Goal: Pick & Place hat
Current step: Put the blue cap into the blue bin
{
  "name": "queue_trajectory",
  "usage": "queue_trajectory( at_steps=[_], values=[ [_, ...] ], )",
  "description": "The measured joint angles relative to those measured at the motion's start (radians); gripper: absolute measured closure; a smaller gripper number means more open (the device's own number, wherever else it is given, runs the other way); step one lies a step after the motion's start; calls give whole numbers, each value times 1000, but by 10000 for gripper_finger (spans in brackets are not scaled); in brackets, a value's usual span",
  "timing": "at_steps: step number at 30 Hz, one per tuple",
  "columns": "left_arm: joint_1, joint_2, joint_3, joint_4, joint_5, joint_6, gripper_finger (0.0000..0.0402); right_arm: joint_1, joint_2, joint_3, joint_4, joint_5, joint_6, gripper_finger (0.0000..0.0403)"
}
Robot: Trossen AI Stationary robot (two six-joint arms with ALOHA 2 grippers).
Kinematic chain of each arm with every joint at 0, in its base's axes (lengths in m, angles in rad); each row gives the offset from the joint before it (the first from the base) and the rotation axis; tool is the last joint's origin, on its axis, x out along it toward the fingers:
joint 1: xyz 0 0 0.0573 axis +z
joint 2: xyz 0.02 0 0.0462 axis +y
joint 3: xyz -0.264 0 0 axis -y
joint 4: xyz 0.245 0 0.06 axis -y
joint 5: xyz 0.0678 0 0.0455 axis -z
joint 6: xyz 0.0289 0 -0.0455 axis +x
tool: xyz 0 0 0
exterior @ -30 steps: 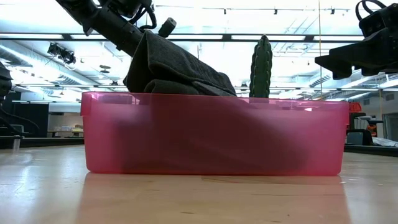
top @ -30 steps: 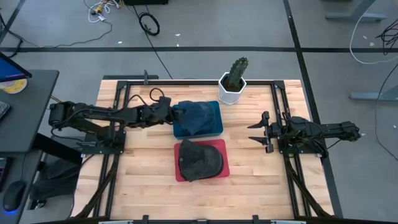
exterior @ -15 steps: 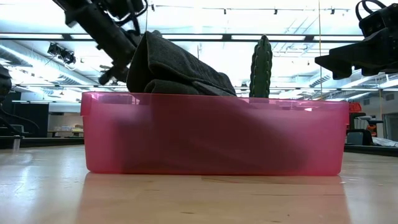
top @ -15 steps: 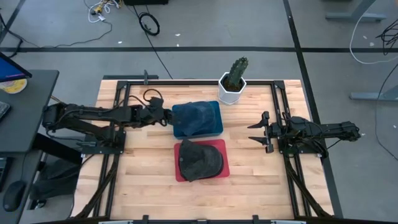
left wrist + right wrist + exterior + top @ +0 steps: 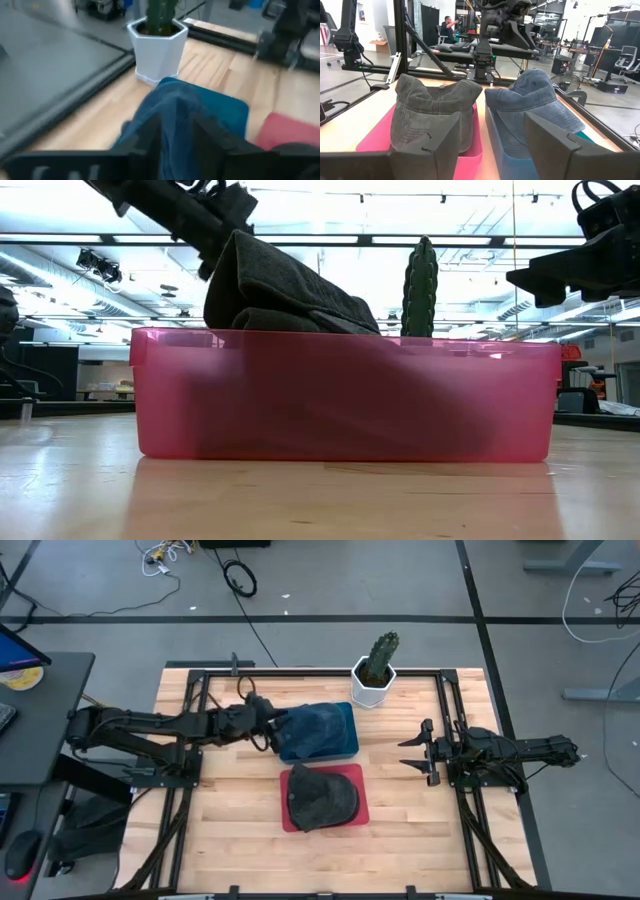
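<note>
A blue denim hat point(image 5: 318, 725) sits in a blue bin point(image 5: 342, 753) at mid table. A dark grey hat point(image 5: 322, 798) sits in a red bin point(image 5: 358, 817) nearer the near edge; in the low view it sticks up above the red wall point(image 5: 340, 400). My left gripper point(image 5: 272, 726) is at the blue hat's left edge, closing on its cloth. My right gripper point(image 5: 408, 753) hovers open to the right of both bins, touching nothing, and faces both hats point(image 5: 492, 120). My left gripper point(image 5: 176, 122) is closing on a raised fold of the blue hat at its left edge point(image 5: 175, 107) between its two fingers. It comes nearly level from the table's left. The rest of the hat lies in the blue bin point(image 5: 235, 107).
A cactus in a white hexagonal pot point(image 5: 376, 670) stands just beyond the blue bin near the far edge. Black frame rails point(image 5: 448, 700) run along the table's sides. Bare wood lies in front of the left arm and around the red bin. A person sits far behind in the room point(image 5: 447, 25).
My left gripper drew back from the blue hat toward the table's left edge, then came forward again to the hat's left edge. The hats and bins stay where they were.
</note>
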State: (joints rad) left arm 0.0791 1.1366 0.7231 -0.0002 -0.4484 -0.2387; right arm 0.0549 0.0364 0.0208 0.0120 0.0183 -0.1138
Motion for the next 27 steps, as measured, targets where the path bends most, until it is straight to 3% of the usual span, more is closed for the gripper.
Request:
queue_trajectory(
  at_steps=[3, 5, 9, 16, 22, 27],
  values=[
    [4, 45, 0, 4, -11, 111, 368, 0, 0, 0, 0, 0, 0, 185],
    [16, 78, 0, 5, -12, 134, 390, 0, 0, 0, 0, 0, 0, 185],
    [37, 150, 0, 60, 0, 166, 398, 0, 0, 0, 1, 0, 0, 185],
    [41, 205, -1, 309, 2, 225, 400, 0, 0, 0, 1, 0, 0, 185],
    [42, 250, -1, 310, 43, 223, 400, 0, 0, 0, 1, 0, 0, 185],
    [68, 410, 0, 308, 72, 159, 400, 0, 0, 0, 1, 0, 0, 185]
  ],
)
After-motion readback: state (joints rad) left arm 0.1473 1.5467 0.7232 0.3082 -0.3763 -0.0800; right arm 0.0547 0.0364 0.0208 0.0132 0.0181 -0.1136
